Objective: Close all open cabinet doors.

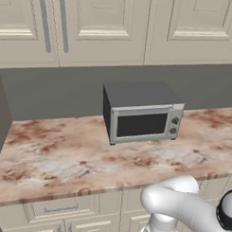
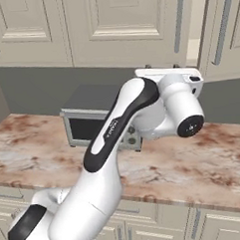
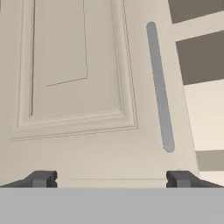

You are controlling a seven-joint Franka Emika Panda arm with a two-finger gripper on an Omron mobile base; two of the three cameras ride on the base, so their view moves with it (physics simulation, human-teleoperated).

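Pincer [image 3: 111,178] jaws wide apart, empty, facing cabinet door [image 3: 87,87] left of its bar handle [image 3: 159,87]; likely positioned to push it shut

Both base views look forward and down from behind, sharing the grey boxy toaster oven [image 1: 142,113] on the marbled counter [image 1: 59,156]; the hand view faces a cream panelled cabinet door [image 3: 78,78] closely.

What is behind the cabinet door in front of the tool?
Past the door's handle edge, dark gaps between pale shelves show. The door covers everything else inside.
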